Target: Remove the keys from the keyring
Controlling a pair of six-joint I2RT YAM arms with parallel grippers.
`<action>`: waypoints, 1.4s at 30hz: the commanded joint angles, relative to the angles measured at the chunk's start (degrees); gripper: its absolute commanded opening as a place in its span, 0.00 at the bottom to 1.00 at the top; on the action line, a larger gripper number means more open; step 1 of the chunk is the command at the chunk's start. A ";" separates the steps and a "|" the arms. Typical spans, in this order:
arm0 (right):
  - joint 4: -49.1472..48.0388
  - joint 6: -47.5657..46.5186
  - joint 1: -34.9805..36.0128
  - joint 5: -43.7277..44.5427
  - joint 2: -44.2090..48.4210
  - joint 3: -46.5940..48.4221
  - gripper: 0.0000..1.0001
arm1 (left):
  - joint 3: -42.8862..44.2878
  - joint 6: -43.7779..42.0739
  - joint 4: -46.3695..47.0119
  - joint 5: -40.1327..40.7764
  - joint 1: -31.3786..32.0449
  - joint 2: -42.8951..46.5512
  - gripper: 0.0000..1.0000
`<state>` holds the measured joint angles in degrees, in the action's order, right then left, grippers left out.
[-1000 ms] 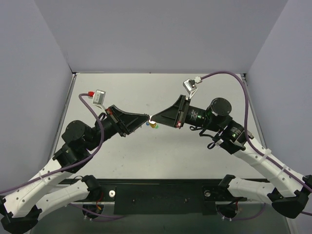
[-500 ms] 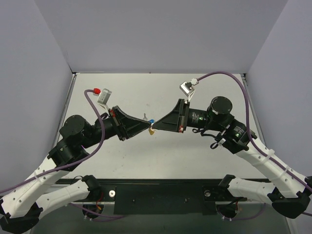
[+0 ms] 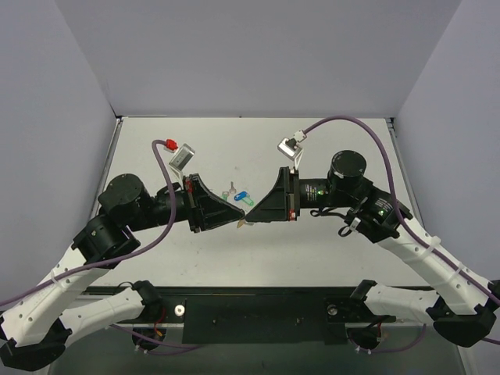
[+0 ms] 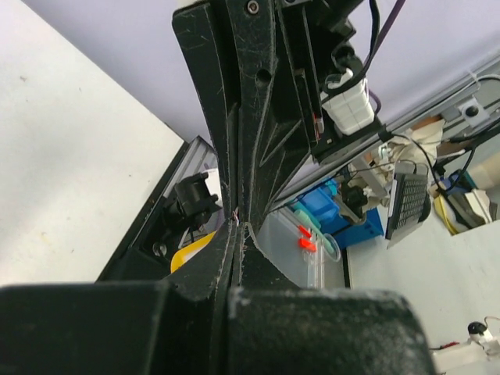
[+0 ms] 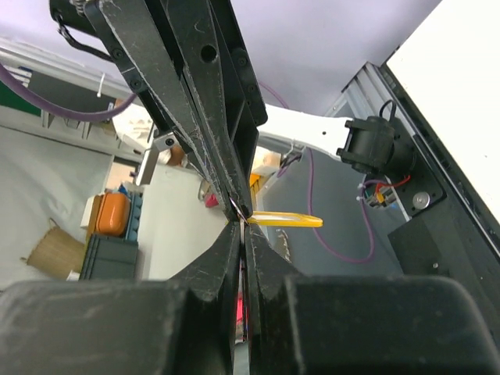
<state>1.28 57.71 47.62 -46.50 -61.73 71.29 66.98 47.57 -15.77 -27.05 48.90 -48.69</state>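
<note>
Tabletop [image 3: 328,258]: pale and matte, with both arms reaching in from the near edge.

Left arm [image 3: 125,211] and right arm [image 3: 351,195]: both are folded inward and face each other nose to nose. A small marking on the right arm's wrist housing is too small to read.

Left gripper [image 3: 242,222] and right gripper [image 3: 249,219]: their tips meet above the middle of the tabletop, a little toward the near edge. Both pairs of jaws are fully clenched.

Top view: the meeting point is only a dark wedge junction with a tan fleck under it. What is pinched cannot be read from here.

Right wrist view: this resolves it. The keyring [image 5: 285,219] shows its yellow tag edge-on, sticking out level to the right of the tips. Its thin metal ring arcs between the left gripper's fingers above and the right gripper's own fingers below, so both pinches close on the ring end.

Left wrist view: a yellow patch low and left of the tips is probably the same tag, mostly hidden behind the finger.

Keys on that ring: not made out in any view.

Blue key tag [image 3: 241,198]: lies on the tabletop just beyond the tips, toward the far edge. A small grey key [image 3: 230,188] lies just beside it. Only the top view shows these two.
</note>
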 commanded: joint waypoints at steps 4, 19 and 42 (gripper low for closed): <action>0.55 -4.19 0.90 0.98 -5.24 2.89 0.00 | 2.10 -2.13 -3.47 -11.44 1.02 -4.31 0.00; 11.10 -11.65 -1.56 -3.86 -6.12 7.81 0.00 | 4.21 -8.19 -15.77 -14.61 -2.93 -6.60 0.00; 32.81 -25.37 -12.37 7.99 0.39 5.80 0.00 | 4.65 -13.82 -32.74 2.86 -8.48 -4.67 0.00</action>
<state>29.02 35.97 35.68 -47.44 -62.92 76.42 69.82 36.18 -43.35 -33.80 40.80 -55.40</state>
